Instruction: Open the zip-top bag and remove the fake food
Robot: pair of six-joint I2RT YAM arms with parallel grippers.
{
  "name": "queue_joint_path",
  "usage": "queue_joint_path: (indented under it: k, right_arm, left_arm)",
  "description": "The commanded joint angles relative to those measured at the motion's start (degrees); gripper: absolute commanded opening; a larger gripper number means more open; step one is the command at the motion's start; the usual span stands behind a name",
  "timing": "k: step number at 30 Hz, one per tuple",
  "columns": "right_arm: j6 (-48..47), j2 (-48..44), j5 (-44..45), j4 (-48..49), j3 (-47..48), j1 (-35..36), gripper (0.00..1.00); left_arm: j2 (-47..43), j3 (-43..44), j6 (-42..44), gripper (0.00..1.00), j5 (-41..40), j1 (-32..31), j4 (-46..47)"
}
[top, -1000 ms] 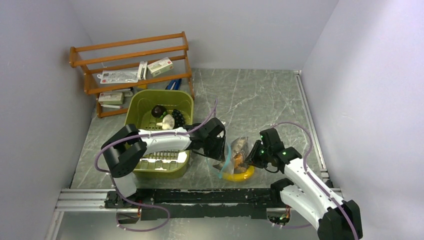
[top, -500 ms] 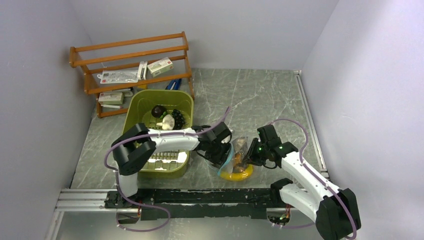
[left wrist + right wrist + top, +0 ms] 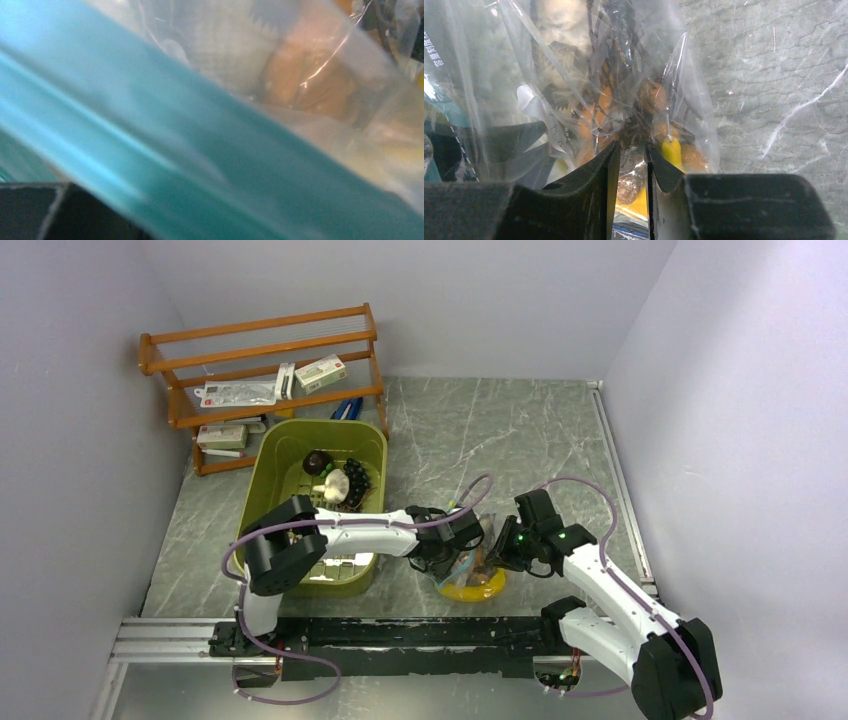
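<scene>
Left pincer (image 3: pixel 455 543) has pushed lower than a second ago, right against the zip-top bag (image 3: pixel 480 558) on the counter (image 3: pixel 520 440). Its teal zip strip (image 3: pixel 200 165) fills the wrist view, so I cannot tell its grip. Right pincer (image 3: pixel 631 162) stays part open over the bag's film, fake food (image 3: pixel 651 96) inside.

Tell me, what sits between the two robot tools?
The zip-top bag, with fake food inside, fills the gap between the left tool and the right tool. The top view shows it; the right wrist view shows that tool part open over the plastic.
</scene>
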Motion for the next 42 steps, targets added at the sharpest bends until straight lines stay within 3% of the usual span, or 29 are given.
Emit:
queue_joint_path:
  k: [1, 10, 13, 17, 24, 29, 34, 42]
  right_arm:
    - [-0.2, 0.6, 0.2, 0.6, 0.4, 0.3, 0.25]
    - [0.3, -1.7, 2.4, -1.1, 0.9, 0.3, 0.25]
    - [0.4, -1.6, 2.2, -1.0, 0.6, 0.3, 0.25]
    - [0.8, -1.3, 1.6, -0.3, -0.3, 0.3, 0.25]
    - [0.4, -0.7, 1.3, 0.1, -0.1, 0.3, 0.25]
    - [0.1, -0.4, 1.3, -0.5, 0.0, 0.3, 0.25]
    - [0.4, -1.4, 1.3, -0.4, -0.9, 0.3, 0.25]
    - [0.1, -0.4, 1.0, -0.2, -0.7, 0.3, 0.25]
  left_arm:
    - [-0.5, -2.0, -0.9, 0.39, -7.4, -0.5, -4.6]
    - [-8.4, -4.6, -1.4, 0.15, -12.8, -0.6, -0.6]
    - [-8.6, -5.1, -0.8, 0.15, -12.7, -0.6, -0.5]
    - [-7.1, -5.1, 1.0, 0.27, -11.1, -0.6, 0.0]
    - [-3.9, -3.7, 7.0, 0.67, -11.0, -0.3, 3.3]
    - [-2.4, -1.4, 11.3, 0.73, -8.5, 0.8, 5.0]
    - [-0.8, -1.7, 16.1, 0.67, -3.0, 1.6, 5.0]
    - [2.6, -5.5, 13.9, 0.43, -0.5, 1.6, 3.7]
